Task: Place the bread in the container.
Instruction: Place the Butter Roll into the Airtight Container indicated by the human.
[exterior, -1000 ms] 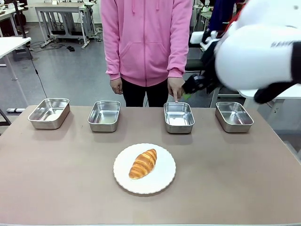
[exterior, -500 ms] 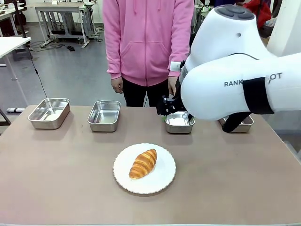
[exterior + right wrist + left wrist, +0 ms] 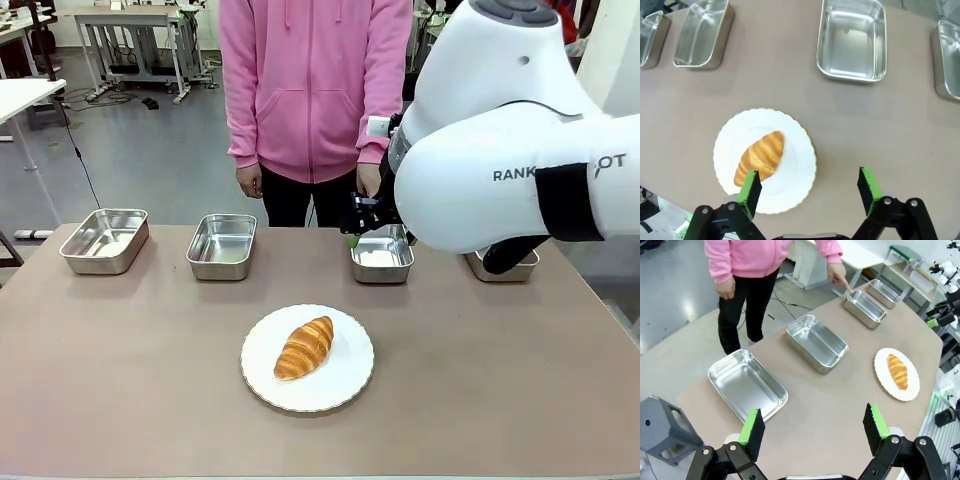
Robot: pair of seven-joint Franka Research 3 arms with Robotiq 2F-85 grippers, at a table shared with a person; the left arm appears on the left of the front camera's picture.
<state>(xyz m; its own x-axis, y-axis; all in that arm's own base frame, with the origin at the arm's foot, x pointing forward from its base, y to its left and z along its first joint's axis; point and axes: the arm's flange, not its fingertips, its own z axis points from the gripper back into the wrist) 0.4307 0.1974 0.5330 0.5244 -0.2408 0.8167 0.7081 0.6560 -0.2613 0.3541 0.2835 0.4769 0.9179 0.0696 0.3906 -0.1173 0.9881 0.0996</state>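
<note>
On the matte brown tabletop (image 3: pixel 120 380), a ridged golden croissant (image 3: pixel 304 346) lies on a scalloped white plate (image 3: pixel 350 385) at lower centre, below a shiny round-cornered stainless-steel pan (image 3: pixel 375 262). The left gripper (image 3: pixel 813 425) and right gripper (image 3: pixel 808 186) both gape, empty.

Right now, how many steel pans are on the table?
4, in a row along the far side of the table: leftmost pan, second pan, third pan at the person's pointing hand, fourth pan partly behind the right arm.
</note>
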